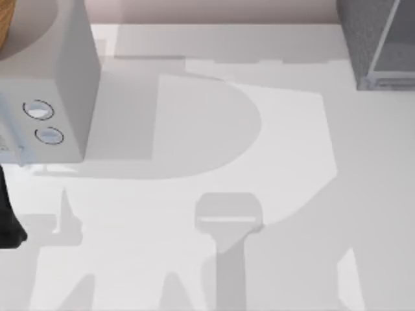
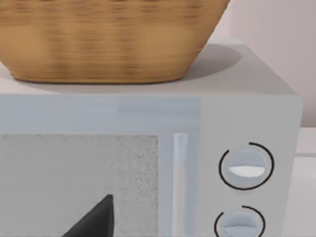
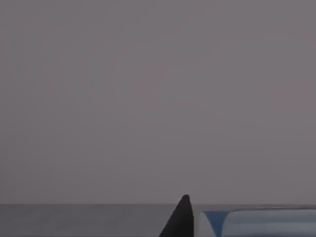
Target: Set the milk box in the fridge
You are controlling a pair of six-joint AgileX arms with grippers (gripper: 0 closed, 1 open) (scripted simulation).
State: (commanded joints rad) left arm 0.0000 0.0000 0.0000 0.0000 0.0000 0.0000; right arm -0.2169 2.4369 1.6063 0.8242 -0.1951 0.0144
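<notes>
Task is approx. half done, I judge. In the right wrist view the milk box [image 3: 261, 223] sits at bottom right, just beside a finger of the right pincer [image 3: 180, 219]; whether it is clamped I cannot tell. The fridge [image 1: 379, 42] stands at upper right of the top view. Bench [image 1: 292, 214] centre is free. Left pincer [image 2: 96, 219] faces the microwave [image 2: 237, 128], its opening also unclear.

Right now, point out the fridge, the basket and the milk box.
fridge [image 1: 363, 39], top view, dark speckled side wall.
basket [image 2: 108, 39], left wrist view, woven front wall.
milk box [image 3: 266, 223], right wrist view, blue and white face at the frame's lower edge.
</notes>
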